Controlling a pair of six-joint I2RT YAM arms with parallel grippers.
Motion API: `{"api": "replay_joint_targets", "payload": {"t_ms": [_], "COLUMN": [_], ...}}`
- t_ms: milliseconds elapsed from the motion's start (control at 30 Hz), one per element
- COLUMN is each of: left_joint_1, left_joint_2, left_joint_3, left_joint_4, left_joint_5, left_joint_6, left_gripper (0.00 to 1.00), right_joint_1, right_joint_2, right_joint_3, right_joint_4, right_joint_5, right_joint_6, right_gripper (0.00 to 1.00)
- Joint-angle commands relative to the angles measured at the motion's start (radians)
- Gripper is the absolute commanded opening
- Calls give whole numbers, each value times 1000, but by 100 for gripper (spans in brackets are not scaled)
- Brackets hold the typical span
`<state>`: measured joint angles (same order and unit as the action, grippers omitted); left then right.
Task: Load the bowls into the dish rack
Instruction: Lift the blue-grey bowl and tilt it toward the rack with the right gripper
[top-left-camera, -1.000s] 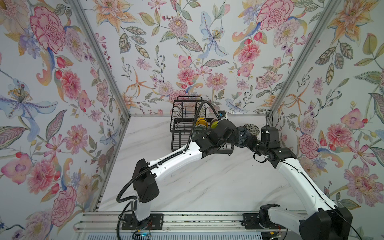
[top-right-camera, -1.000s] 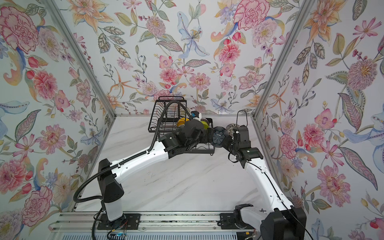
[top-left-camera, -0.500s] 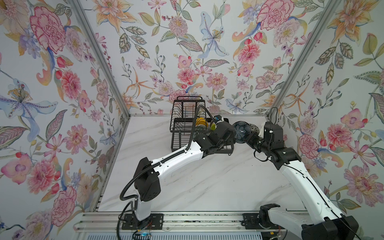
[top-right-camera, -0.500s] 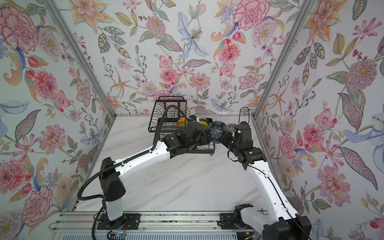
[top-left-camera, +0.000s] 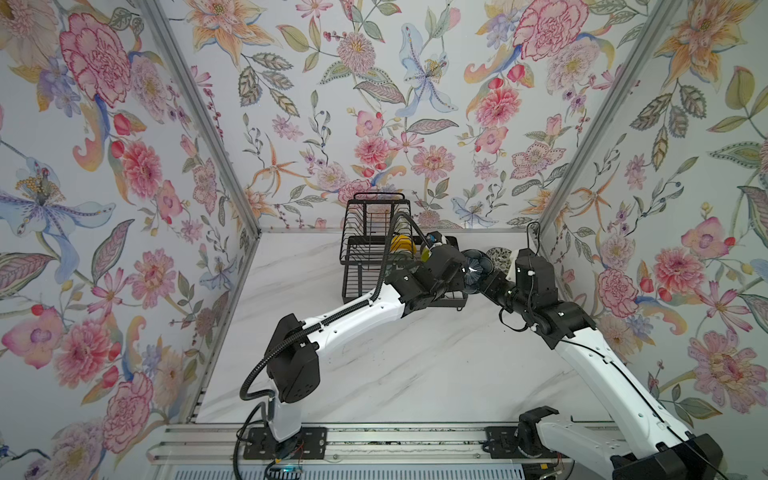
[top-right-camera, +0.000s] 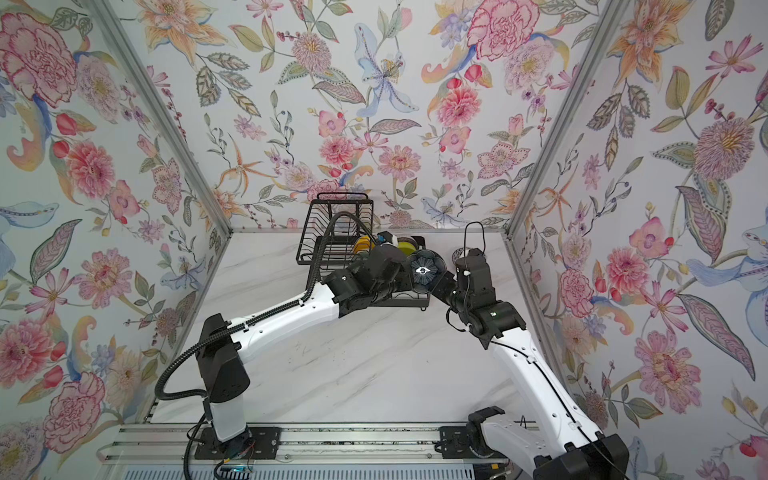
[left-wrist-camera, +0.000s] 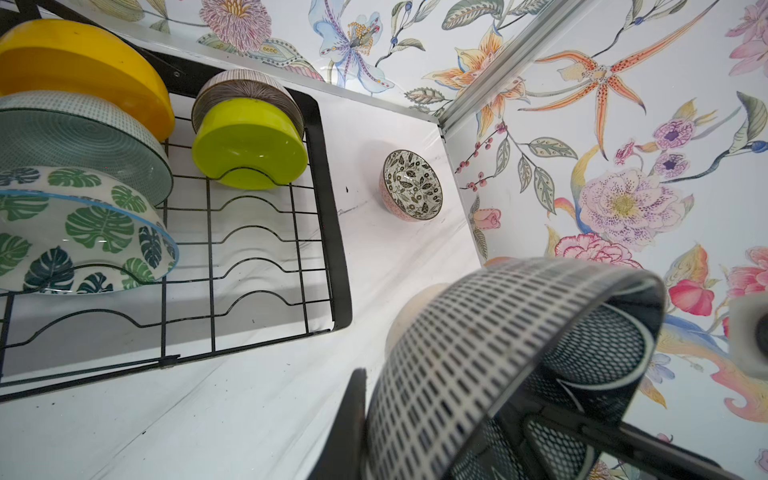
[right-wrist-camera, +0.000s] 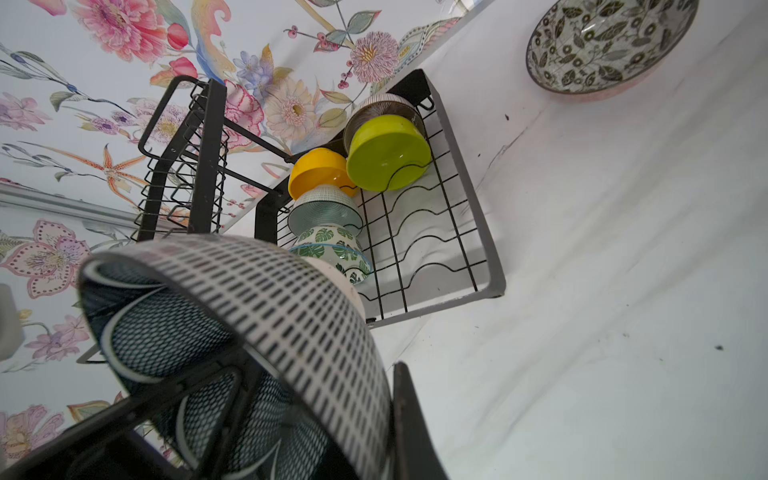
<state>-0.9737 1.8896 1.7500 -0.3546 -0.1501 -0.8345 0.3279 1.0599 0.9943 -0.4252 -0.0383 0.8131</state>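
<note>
The dark blue floral bowl (top-left-camera: 478, 268) hangs on edge in the air beside the dish rack (top-left-camera: 361, 249), held from both sides. My left gripper (top-left-camera: 466, 271) is shut on its rim, one finger (left-wrist-camera: 349, 424) flat against the dashed outer wall (left-wrist-camera: 498, 353). My right gripper (top-left-camera: 489, 279) is shut on the opposite rim, with a finger (right-wrist-camera: 411, 424) outside the wall (right-wrist-camera: 270, 324). In the lower tray stand the yellow (left-wrist-camera: 83, 70), aqua (left-wrist-camera: 83, 141), leaf (left-wrist-camera: 83, 232), lime (left-wrist-camera: 249, 145) and ribbed (left-wrist-camera: 245, 85) bowls. The black-and-white bowl (left-wrist-camera: 412, 185) sits upright on the table.
The rack's right-hand slots (left-wrist-camera: 257, 257) in front of the lime bowl hold nothing. The raised basket (top-left-camera: 376, 216) stands at the back left of the rack. The black-and-white bowl (top-left-camera: 498, 257) lies in the far right corner, near both walls. Marble table (top-left-camera: 415, 365) stretches in front.
My right arm has carried the blue bowl up and left to the rack's right edge. My left gripper has closed on the bowl's rim.
</note>
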Motion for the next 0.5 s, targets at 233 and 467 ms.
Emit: {"api": "replay_joint_targets", "payload": {"t_ms": [233, 467], "left_joint_1": [20, 23], "left_joint_2": [-105, -100], "left_joint_3": [-154, -130], "left_joint_4": [114, 109], "left_joint_5": [-28, -63], "left_joint_6": [-47, 23], "left_gripper": [0, 0], "right_joint_1": [26, 34], "right_joint_2": [-38, -17], "right_joint_3": [-37, -35], "right_joint_4": [139, 151], "right_joint_5": [-12, -26], "right_joint_6": [73, 96], "right_gripper": [16, 27]}}
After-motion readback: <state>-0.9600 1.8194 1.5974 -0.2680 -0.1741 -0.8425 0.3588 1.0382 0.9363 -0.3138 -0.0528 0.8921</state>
